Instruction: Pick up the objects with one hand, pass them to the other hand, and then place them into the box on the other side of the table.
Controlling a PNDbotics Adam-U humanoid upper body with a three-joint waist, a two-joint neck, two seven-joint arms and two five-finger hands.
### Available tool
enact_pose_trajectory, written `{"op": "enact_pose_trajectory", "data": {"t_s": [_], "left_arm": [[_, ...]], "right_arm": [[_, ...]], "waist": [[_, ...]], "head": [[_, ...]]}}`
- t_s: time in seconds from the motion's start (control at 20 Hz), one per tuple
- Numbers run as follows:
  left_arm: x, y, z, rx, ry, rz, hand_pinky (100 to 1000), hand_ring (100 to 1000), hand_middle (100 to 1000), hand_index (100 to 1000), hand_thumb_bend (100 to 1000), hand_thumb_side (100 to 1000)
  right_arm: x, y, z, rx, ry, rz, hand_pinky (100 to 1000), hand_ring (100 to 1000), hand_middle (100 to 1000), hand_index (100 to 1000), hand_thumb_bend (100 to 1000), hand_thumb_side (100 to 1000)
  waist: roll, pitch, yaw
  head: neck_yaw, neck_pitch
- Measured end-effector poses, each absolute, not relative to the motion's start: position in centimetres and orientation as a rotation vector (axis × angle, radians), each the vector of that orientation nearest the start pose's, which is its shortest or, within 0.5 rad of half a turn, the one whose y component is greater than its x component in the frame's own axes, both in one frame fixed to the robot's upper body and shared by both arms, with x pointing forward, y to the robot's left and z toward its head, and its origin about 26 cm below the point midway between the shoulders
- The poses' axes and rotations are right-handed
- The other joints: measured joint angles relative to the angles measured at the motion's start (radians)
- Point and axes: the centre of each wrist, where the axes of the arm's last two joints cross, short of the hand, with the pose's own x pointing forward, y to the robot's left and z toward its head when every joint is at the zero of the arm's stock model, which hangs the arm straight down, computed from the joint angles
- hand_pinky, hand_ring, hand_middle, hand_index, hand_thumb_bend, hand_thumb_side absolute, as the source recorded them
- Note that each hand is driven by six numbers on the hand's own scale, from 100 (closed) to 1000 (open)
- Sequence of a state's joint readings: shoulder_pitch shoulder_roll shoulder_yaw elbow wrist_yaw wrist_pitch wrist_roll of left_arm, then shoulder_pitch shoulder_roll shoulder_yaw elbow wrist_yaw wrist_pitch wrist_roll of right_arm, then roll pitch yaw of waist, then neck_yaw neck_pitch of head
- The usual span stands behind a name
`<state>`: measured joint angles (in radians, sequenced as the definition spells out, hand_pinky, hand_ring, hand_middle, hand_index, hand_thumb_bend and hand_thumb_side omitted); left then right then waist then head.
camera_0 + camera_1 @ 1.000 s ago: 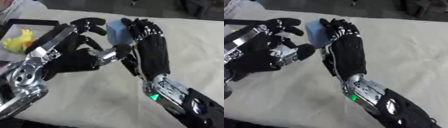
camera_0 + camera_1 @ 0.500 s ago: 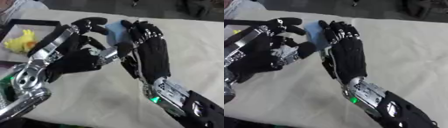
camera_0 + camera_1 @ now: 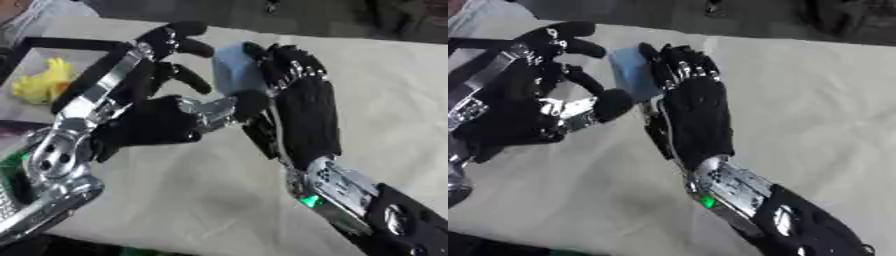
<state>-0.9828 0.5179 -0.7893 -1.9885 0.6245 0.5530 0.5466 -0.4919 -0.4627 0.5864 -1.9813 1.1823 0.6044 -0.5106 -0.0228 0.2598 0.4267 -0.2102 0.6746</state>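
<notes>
A pale blue-grey block [image 3: 233, 70] is held up above the table between my two hands. My right hand [image 3: 303, 106] stands upright with its back to the camera, its fingertips curled over the block's right edge. My left hand [image 3: 147, 121] faces it from the left with fingers spread; the upper fingers [image 3: 171, 39] reach toward the block's top left and the thumb [image 3: 248, 100] is nearer the camera than the block, clear of the right palm. The left fingers stand clear of the block.
A black-rimmed box [image 3: 77, 43] stands at the far left with a yellow object [image 3: 40, 83] lying in it. Beige cloth [image 3: 385, 95] covers the table. Dark clutter lies beyond the far edge.
My left thumb has hardly moved. The block and right hand have stayed nearly in place.
</notes>
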Motion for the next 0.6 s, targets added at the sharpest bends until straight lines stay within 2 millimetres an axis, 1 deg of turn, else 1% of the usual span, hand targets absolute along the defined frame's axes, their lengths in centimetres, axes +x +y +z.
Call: {"op": "enact_pose_trajectory", "data": {"t_s": [0.15,0.3,0.4,0.6], "left_arm": [[26.6,7.4,27.1,-0.169,-1.865,-0.813,1000,635,786,939,804,322],[26.7,7.5,26.7,-0.175,-1.847,-0.805,1000,651,791,945,820,325],[27.1,7.6,26.4,-0.174,-1.825,-0.796,1000,662,795,950,831,335],[28.2,7.7,25.8,-0.155,-1.779,-0.776,1000,659,789,948,821,342]], "right_arm": [[28.1,-13.8,18.3,2.037,2.673,-0.696,564,634,513,487,178,100],[28.1,-13.8,18.3,2.041,2.665,-0.694,563,635,530,510,154,100],[28.1,-13.8,18.3,2.038,2.664,-0.693,563,635,541,525,144,100],[28.0,-13.7,18.3,2.021,2.667,-0.689,560,631,551,539,123,100]], "waist": [[0.001,0.0,0.001],[0.002,0.0,0.001],[0.002,0.0,0.001],[0.002,0.001,-0.001]], "head": [[0.002,0.0],[0.003,0.0],[0.005,0.0],[0.007,-0.001]]}}
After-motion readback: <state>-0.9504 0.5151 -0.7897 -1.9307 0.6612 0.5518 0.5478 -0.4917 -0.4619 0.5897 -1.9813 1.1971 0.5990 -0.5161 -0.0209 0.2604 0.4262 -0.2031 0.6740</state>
